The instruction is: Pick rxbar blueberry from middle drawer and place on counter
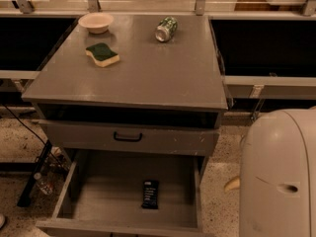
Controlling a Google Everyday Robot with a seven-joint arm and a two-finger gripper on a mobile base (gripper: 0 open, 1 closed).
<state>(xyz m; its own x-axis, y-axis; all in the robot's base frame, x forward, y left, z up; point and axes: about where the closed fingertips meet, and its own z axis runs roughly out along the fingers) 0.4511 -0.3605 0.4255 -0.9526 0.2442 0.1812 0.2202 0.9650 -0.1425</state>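
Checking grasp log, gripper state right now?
Gripper: cannot be told; mostly hidden beside the robot body, right of the middle drawer.

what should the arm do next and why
Probably swing the end effector over the open middle drawer, above the rxbar blueberry. The bar lies ungrasped on the drawer floor, and the end effector sits beside the drawer, mostly hidden by the robot's body.

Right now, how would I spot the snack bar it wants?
Below the grey counter, the middle drawer stands open, the gripper just right of it. On its floor lies the rxbar blueberry: the only thing there, dark-wrapped, unlike the green sponge above.
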